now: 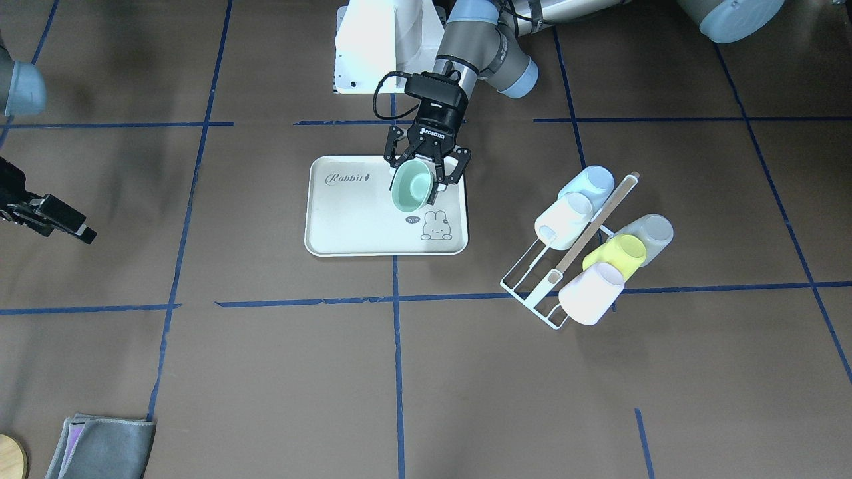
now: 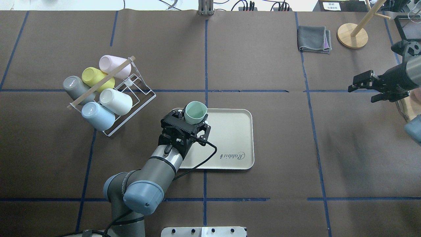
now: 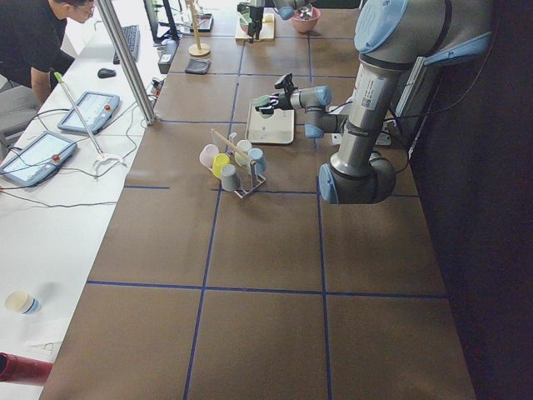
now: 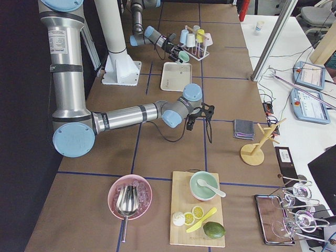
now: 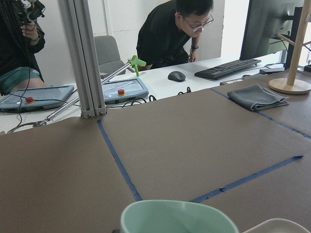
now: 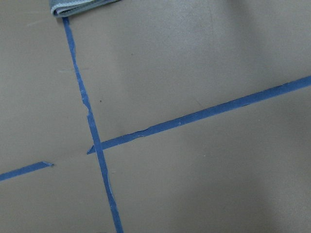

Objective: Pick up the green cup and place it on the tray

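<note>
The pale mint green cup (image 1: 413, 186) is tilted, its mouth toward the front camera, over the corner of the cream "Rabbit" tray (image 1: 359, 219) away from the robot, toward the cup rack. My left gripper (image 1: 414, 194) is shut on the green cup and holds it well above the tray. The overhead view shows the cup (image 2: 195, 112) in front of the left gripper (image 2: 194, 120) at the tray's (image 2: 230, 138) left end. The left wrist view shows the cup's rim (image 5: 175, 218) at the bottom. My right gripper (image 2: 360, 90) is open and empty, far to the right.
A white wire rack (image 2: 131, 98) with several cups, among them a yellow-green (image 2: 93, 76) and a light blue one (image 2: 97, 115), stands left of the tray. A folded grey cloth (image 2: 314, 39) and a wooden stand (image 2: 352, 35) lie at the far right.
</note>
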### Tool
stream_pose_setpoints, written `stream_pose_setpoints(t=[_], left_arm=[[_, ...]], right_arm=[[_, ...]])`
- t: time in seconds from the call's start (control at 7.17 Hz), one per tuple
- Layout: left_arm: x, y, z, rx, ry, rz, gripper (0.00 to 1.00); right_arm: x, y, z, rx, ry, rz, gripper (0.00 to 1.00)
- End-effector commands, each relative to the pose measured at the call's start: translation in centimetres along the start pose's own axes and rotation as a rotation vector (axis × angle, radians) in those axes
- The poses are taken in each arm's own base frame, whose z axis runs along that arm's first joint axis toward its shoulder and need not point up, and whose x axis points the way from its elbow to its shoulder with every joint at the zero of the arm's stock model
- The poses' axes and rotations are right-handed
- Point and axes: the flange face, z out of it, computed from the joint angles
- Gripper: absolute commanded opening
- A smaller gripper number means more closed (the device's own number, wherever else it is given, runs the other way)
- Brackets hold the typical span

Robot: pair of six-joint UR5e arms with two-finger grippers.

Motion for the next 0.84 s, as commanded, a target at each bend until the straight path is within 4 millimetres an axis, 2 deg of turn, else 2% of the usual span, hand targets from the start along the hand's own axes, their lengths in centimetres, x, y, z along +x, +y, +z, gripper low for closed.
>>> stream_pose_setpoints(t=[0.0, 0.14, 0.42, 0.56, 0.7], left_arm=[[0.5, 1.8, 0.2, -0.016, -0.011, -0.003, 0.69], [1.3, 2.1, 0.9, -0.02, -0.013, 0.0, 0.69], [3.2, 1.4, 1.7, -0.011, 0.006, -0.023, 0.68], [3.1, 2.7, 2.4, 0.013, 0.032, -0.061, 0.68], [3.5, 3.4, 3.0, 0.02, 0.038, -0.069, 0.68]], right_arm=[[0.1, 0.0, 0.0, 0.0, 0.001, 0.001, 1.0], [0.2, -0.1, 0.1, -0.001, 0.003, 0.003, 1.0], [0.2, 0.0, 0.0, -0.001, 0.002, 0.002, 1.0], [0.3, -0.1, -0.3, 0.005, 0.0, 0.003, 1.0], [0.8, -1.1, -1.7, 0.027, -0.008, -0.003, 1.0]])
